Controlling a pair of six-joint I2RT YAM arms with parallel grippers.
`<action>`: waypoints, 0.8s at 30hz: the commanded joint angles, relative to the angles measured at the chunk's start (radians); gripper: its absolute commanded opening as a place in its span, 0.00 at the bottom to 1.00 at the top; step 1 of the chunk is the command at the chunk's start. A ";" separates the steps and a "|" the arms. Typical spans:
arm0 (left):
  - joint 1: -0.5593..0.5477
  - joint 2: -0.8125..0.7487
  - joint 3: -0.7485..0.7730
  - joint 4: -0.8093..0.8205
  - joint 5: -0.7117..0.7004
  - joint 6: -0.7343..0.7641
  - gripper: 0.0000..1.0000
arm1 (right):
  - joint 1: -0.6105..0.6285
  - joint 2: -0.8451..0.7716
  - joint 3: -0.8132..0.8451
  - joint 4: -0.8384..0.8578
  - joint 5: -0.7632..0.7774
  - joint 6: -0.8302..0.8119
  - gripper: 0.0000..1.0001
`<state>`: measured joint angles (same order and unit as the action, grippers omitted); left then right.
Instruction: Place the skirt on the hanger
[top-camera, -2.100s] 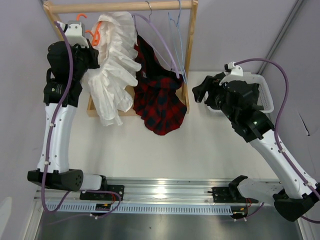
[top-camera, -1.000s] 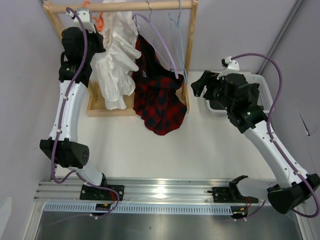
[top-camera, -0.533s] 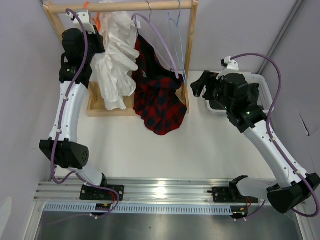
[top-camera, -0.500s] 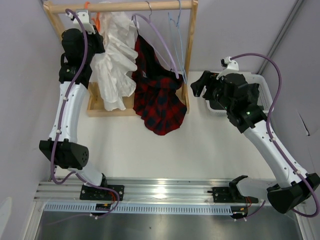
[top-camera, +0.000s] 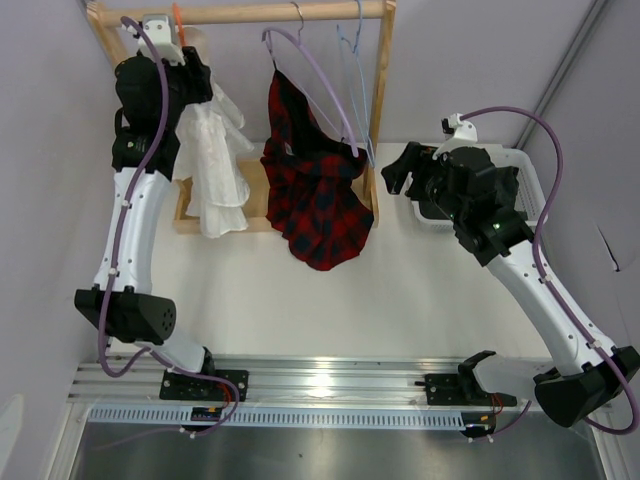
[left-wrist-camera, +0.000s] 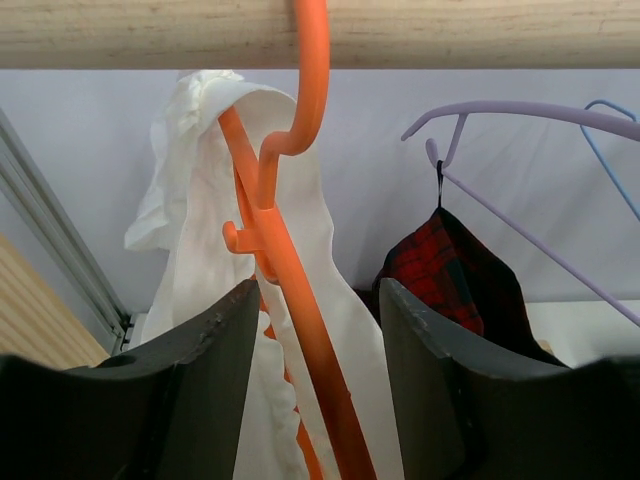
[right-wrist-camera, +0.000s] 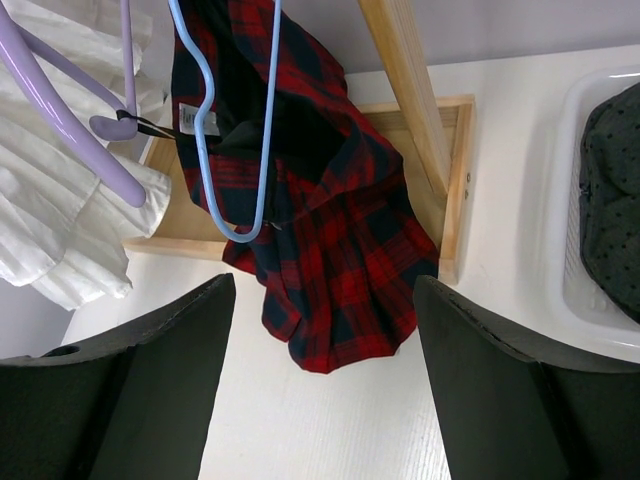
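The orange hanger (left-wrist-camera: 290, 270) hangs by its hook from the wooden rod (left-wrist-camera: 480, 32) at the rack's left end; only a sliver of the hanger (top-camera: 178, 14) shows from above. The white skirt (top-camera: 210, 160) is draped on it and hangs down, seen close in the left wrist view as the skirt (left-wrist-camera: 195, 210). My left gripper (left-wrist-camera: 318, 300) stands open astride the hanger's stem, with a gap on each side; from above the left gripper (top-camera: 188, 68) is just under the rod. My right gripper (top-camera: 398, 172) is open and empty to the right of the rack, its jaws (right-wrist-camera: 320, 300) facing the plaid garment.
A red-and-black plaid garment (top-camera: 315, 190) hangs from a lilac hanger (top-camera: 310, 70). A pale blue wire hanger (top-camera: 350, 45) hangs beside it. The wooden rack's base (top-camera: 190, 220) sits on the table. A white basket (top-camera: 530, 190) at the right holds a dark cloth (right-wrist-camera: 610, 190).
My left jaws have opened off the orange hanger. The skirt has swung left and now hangs narrower at the rod's left end. The right arm has shifted a little.
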<state>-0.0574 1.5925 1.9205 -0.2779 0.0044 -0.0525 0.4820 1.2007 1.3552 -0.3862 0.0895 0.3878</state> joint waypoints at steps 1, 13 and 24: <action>0.005 -0.089 0.049 -0.009 0.022 -0.004 0.60 | -0.005 -0.024 -0.005 0.010 0.004 -0.007 0.79; 0.007 -0.233 -0.034 -0.069 0.120 -0.026 0.81 | -0.040 -0.064 -0.044 -0.042 -0.014 0.000 0.81; -0.085 -0.520 -0.390 0.014 0.342 -0.216 0.80 | -0.062 -0.135 -0.120 -0.117 -0.060 0.029 0.91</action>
<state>-0.0891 1.1618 1.6264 -0.2958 0.2726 -0.2062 0.4229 1.0851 1.2549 -0.4679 0.0597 0.4015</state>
